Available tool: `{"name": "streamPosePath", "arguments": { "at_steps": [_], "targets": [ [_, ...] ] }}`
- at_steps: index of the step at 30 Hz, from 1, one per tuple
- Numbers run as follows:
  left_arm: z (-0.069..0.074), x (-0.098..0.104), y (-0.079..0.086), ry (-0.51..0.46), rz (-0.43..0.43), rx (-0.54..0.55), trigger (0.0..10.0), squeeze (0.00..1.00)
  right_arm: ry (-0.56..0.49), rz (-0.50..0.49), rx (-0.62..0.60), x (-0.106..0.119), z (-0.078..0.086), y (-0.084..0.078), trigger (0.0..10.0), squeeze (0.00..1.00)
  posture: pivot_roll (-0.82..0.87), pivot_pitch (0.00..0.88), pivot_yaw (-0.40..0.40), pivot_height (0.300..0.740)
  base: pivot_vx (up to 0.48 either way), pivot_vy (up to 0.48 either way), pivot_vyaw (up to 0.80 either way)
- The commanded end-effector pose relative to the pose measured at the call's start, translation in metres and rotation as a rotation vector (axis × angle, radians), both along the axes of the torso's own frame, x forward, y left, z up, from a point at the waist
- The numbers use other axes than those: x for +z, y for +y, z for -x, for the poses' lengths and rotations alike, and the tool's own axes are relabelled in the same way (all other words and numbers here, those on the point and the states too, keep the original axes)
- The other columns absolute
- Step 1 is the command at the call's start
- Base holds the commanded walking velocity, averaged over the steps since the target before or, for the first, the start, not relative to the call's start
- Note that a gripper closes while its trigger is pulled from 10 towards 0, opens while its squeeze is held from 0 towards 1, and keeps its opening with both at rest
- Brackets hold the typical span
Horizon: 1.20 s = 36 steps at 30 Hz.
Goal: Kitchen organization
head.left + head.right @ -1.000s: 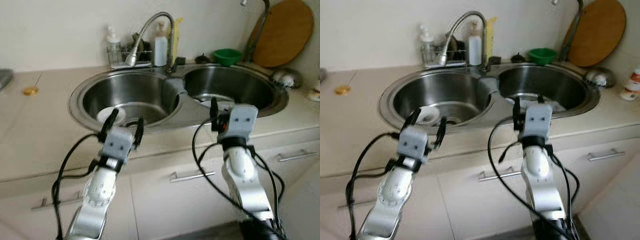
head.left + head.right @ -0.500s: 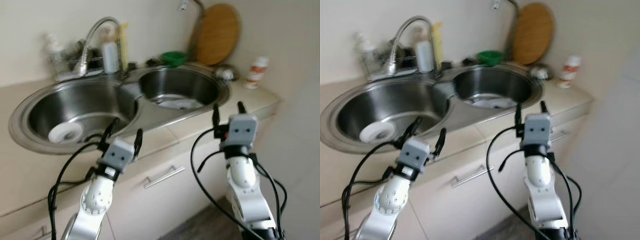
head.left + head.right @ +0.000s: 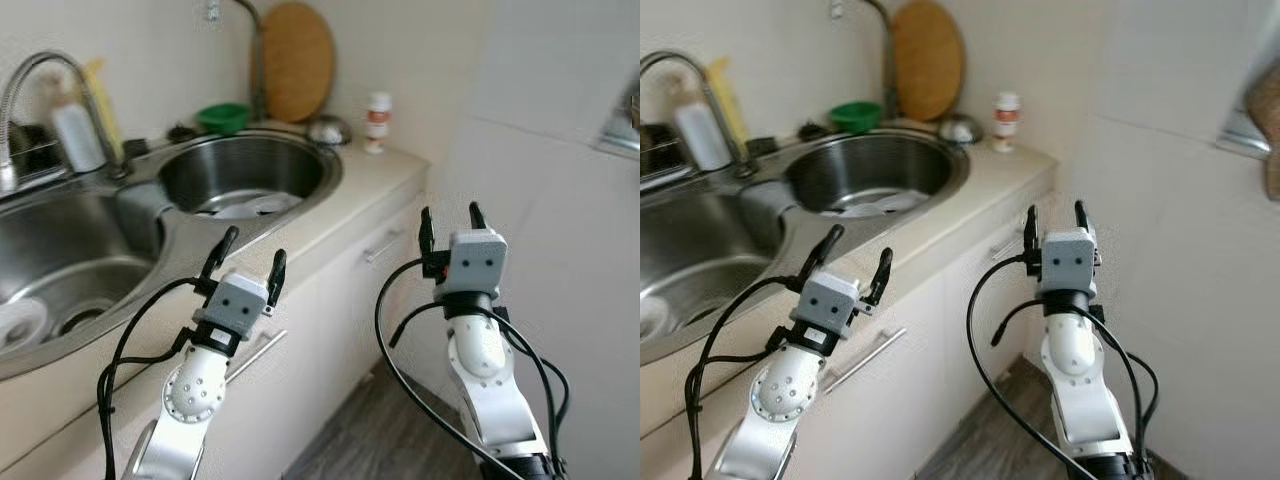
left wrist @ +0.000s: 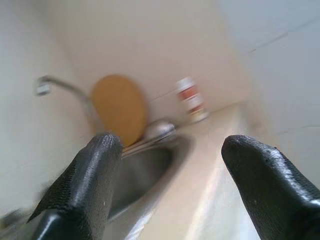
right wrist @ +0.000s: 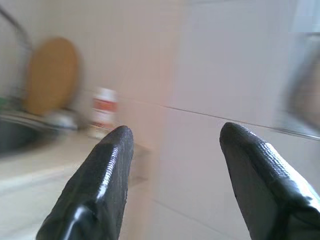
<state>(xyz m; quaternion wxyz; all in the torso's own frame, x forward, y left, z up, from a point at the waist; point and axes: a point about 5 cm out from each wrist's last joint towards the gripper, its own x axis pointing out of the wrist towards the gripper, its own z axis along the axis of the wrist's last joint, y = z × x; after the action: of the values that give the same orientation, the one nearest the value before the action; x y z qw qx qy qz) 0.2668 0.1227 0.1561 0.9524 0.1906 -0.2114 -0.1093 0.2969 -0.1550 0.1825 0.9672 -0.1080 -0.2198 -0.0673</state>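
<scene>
grippers up, nothing in either: my left gripper [image 3: 248, 258] is spread wide and empty over the counter edge [image 3: 330, 225], and my right gripper [image 3: 447, 224] is just as wide and empty, out past the counter's end in front of the white wall [image 3: 540, 190].

kitchen organization names no single thing, so i judge i am looking for what to tidy. ahead of my left gripper lies the right sink bowl [image 3: 245, 175] with something pale and flat in its bottom [image 3: 245, 206]; what it is i cannot tell. beyond the bowl, a green bowl [image 3: 224, 117] sits by the round wooden board [image 3: 293, 62] leaning on the wall. a small white bottle with a red band [image 3: 377, 122] stands ahead of my right gripper and toward my left, near the counter's far end, just beside a shiny metal thing [image 3: 328, 130].

both wrist views are blurred, so to do this well i should settle my stance first, choose one object, and square up to the counter before reaching. the bottle looks the easiest: upright, close to the wall but with room for fingers on both sides.
</scene>
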Motion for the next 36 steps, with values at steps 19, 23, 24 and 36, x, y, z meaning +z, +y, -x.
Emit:
{"name": "streamPosePath", "arguments": {
  "at_steps": [19, 23, 24, 36],
  "targets": [
    [0.038, -0.106, 0.015, 0.490, -0.075, 0.062, 10.0, 0.00, 0.630, 0.260, 0.053, -0.123, 0.022, -0.005, 10.0, 0.00, -0.05, 0.000, 0.028, 0.740, 0.000, 0.000, -0.80],
    [0.043, -0.112, 0.014, 0.523, -0.074, 0.052, 10.0, 0.00, 0.711, 0.318, 0.084, -0.138, 0.029, -0.005, 10.0, 0.00, -0.04, 0.000, 0.026, 0.740, 0.000, 0.000, -0.80],
    [0.043, -0.112, 0.014, 0.524, -0.075, 0.052, 10.0, 0.00, 0.712, 0.318, 0.084, -0.138, 0.029, -0.005, 10.0, 0.00, -0.04, 0.000, 0.026, 0.740, 0.000, 0.000, -0.80],
    [0.042, -0.128, 0.016, 0.604, -0.105, 0.064, 10.0, 0.00, 0.783, 0.382, 0.154, -0.154, 0.033, 0.001, 10.0, 0.00, -0.05, 0.000, 0.028, 0.740, 0.000, 0.000, -0.80]
  ]
}}
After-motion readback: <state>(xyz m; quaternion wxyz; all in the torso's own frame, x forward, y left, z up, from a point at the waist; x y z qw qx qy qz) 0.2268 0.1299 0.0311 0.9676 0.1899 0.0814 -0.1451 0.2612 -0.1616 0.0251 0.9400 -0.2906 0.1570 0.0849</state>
